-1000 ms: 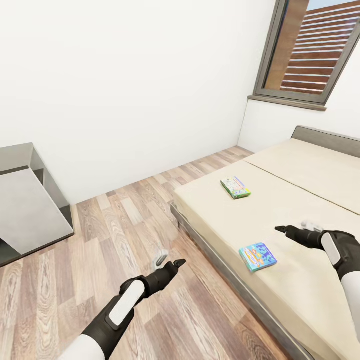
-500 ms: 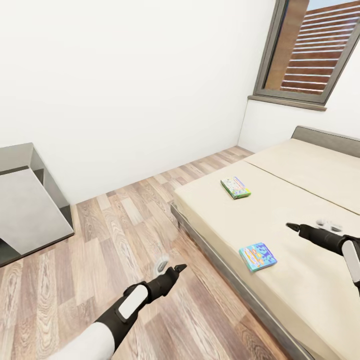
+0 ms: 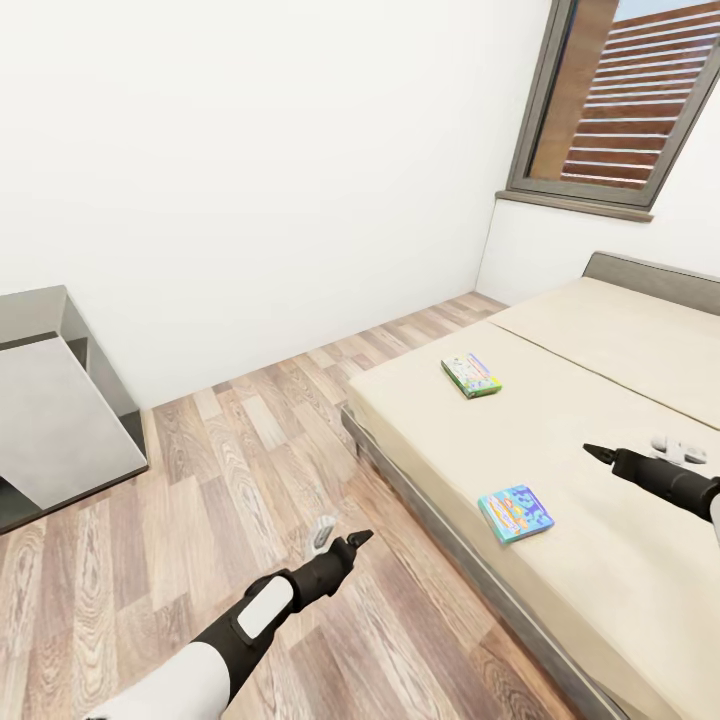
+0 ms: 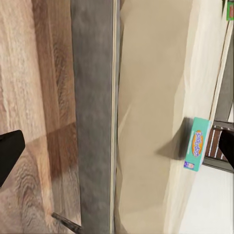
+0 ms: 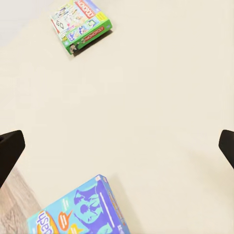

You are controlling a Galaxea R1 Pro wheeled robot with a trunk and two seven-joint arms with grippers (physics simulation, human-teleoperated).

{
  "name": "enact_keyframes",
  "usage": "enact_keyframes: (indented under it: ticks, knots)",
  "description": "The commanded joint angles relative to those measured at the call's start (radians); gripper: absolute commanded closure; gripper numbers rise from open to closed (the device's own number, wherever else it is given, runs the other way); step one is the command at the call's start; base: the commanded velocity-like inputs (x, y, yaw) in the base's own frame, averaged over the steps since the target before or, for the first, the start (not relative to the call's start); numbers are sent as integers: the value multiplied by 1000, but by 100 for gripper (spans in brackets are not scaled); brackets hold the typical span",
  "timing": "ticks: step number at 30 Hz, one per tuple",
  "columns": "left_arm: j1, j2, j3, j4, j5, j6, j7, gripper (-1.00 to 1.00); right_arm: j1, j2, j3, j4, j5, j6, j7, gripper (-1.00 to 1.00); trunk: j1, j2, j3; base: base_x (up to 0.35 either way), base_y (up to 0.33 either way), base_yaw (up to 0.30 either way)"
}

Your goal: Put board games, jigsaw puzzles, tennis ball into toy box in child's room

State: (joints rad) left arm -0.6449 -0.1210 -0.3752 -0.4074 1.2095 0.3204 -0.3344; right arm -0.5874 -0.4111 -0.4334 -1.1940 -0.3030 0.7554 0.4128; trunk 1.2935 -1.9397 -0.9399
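Two games: we see them flat on the bed (image 3: 600, 400), well apart.
Green game (image 3: 471, 375): it lies farther up the bed.
Blue game (image 3: 515, 513): it lies near the bed's edge.
Left gripper (image 3: 340, 535): ours hangs over the floor (image 3: 250, 440), fingers wide apart, holding nothing.
Right gripper (image 3: 640, 455): ours hangs over the bed, fingers wide apart, holding nothing.

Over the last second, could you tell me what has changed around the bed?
The right hand drew back toward the view's right edge, and the left hand pulled back slightly over the floor. Nothing was grasped. Both board games stayed put on the bed.
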Motion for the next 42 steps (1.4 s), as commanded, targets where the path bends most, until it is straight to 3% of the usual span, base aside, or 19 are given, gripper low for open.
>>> enact_keyframes:
  ticks: [1,42]
  knots:
    - [-1,0,-4,1,8,2,-2,-100,-1,0,-2,-1,0,6,4,-100,0,0,-1,0,0,0]
    - [-4,-1,-11,-3,1,-2,-35,-100,15,5,-7,-42,-4,13,6,-100,0,0,-1,0,0,0]
